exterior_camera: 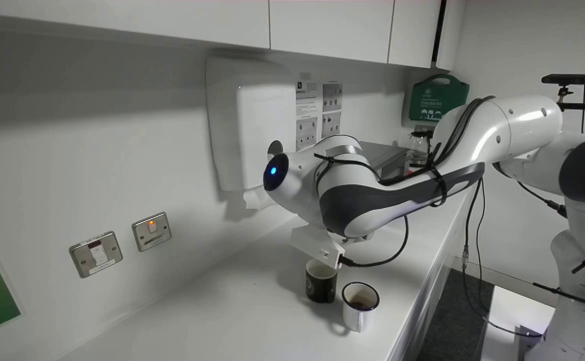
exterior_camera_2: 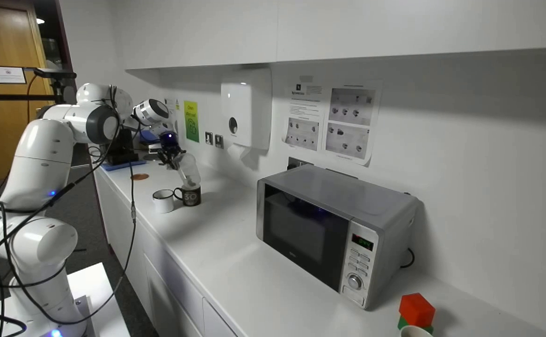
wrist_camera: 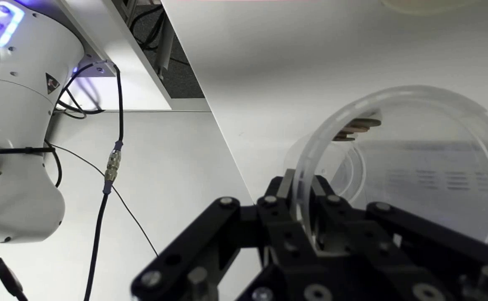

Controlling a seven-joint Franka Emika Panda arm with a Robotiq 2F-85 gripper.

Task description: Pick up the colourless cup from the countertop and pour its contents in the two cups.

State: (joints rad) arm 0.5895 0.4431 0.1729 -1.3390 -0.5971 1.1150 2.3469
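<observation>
The colourless cup (exterior_camera_2: 188, 169) hangs tilted, mouth up, right above the dark mug (exterior_camera_2: 191, 196) in an exterior view. My gripper (wrist_camera: 302, 184) is shut on its wall at the rim (wrist_camera: 398, 98), one finger inside and one outside. A few brown, coin-like pieces (wrist_camera: 358, 126) show inside the cup. The dark mug (exterior_camera: 321, 283) and the white mug (exterior_camera: 360, 316) stand upright, close together, on the countertop (exterior_camera: 197, 321). Something brown lies in the white mug. The dark mug's inside bottom is hidden. In the other exterior view my wrist hides the fingers and the cup.
The wall with a towel dispenser (exterior_camera_2: 246, 110) is close behind the arm. A microwave (exterior_camera_2: 319, 224) stands farther along the counter, with a red block (exterior_camera_2: 417, 310) past it. Wall cupboards (exterior_camera: 327, 25) overhang the counter. A brown disc (exterior_camera_2: 139, 177) lies beyond the mugs.
</observation>
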